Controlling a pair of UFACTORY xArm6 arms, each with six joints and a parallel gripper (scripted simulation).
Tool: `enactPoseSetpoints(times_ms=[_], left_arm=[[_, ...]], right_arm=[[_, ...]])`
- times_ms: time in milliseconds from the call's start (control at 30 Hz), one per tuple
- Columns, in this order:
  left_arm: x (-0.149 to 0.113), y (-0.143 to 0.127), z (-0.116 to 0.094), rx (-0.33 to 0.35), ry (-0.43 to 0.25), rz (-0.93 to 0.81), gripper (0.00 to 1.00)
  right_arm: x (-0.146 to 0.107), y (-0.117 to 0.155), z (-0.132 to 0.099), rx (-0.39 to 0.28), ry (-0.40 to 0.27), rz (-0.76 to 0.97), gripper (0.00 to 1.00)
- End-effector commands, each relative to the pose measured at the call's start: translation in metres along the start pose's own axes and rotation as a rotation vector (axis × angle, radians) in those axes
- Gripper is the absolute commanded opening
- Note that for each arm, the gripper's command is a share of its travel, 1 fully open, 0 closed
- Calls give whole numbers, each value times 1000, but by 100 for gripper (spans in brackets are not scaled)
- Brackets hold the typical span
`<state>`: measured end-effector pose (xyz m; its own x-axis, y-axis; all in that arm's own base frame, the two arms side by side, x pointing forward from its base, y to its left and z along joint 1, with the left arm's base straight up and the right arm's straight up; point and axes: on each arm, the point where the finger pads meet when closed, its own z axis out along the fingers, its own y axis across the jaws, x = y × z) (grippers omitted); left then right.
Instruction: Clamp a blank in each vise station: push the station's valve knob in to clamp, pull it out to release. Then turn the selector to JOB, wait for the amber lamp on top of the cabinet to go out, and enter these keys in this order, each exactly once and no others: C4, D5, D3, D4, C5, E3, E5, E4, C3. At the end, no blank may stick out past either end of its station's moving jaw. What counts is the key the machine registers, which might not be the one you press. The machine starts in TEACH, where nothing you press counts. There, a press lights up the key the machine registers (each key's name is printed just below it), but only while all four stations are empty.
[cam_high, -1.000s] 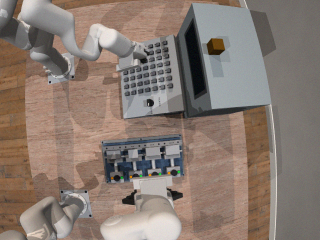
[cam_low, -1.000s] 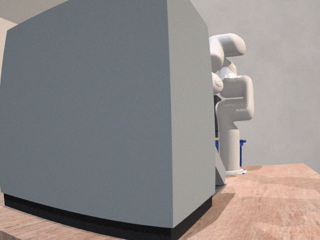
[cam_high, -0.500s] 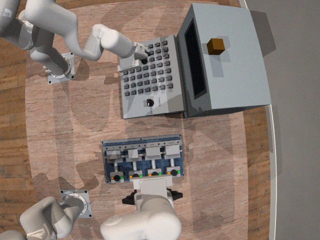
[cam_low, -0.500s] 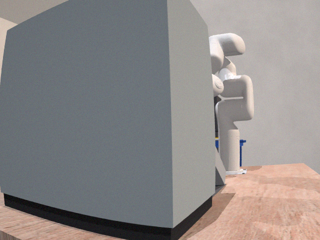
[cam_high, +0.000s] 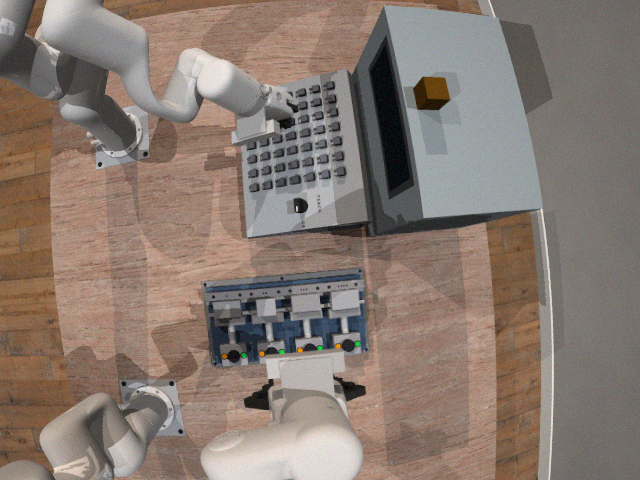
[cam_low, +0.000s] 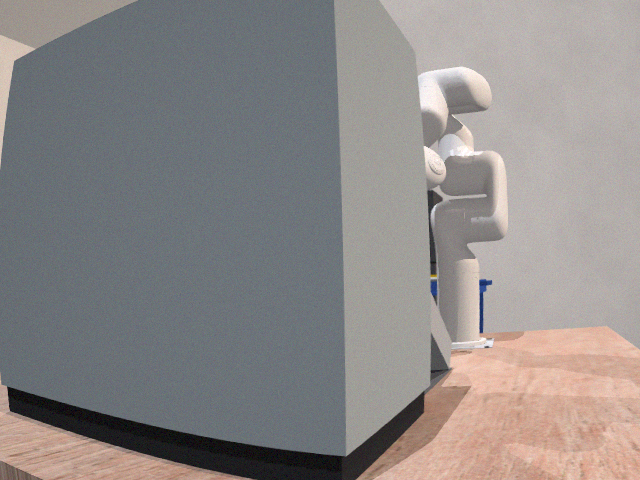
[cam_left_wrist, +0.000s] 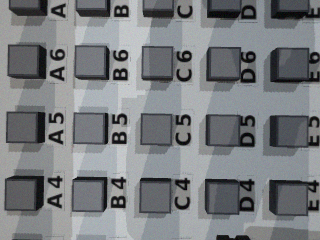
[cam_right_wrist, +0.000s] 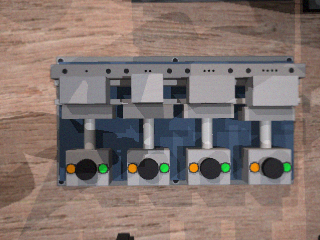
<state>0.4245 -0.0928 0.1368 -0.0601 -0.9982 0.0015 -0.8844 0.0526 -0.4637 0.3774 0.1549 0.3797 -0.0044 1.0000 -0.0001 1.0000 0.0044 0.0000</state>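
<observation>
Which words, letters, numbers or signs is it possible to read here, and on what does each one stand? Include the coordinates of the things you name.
On the keypad panel (cam_high: 268, 222) (cam_low: 439, 343) (cam_left_wrist: 132, 100), beside its keys:
"A6", "B6", "C6", "D6", "E6"
"A5", "B5", "C5", "D5", "E5"
"A4", "B4", "C4", "D4", "E4"
"A", "B", "C", "D", "E": top row, numbers cut off
By the selector (cam_high: 300, 205):
marks too small to read
On the vise rail (cam_high: 252, 293) (cam_right_wrist: 175, 71):
"•", "••", "•••", "••••"
</observation>
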Motion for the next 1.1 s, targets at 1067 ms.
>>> enactPoseSetpoints(times_ms=[1067], left_arm=[[31, 29, 8, 3, 0, 1, 0]], right_arm=[[0, 0, -2, -5, 2, 0, 100]])
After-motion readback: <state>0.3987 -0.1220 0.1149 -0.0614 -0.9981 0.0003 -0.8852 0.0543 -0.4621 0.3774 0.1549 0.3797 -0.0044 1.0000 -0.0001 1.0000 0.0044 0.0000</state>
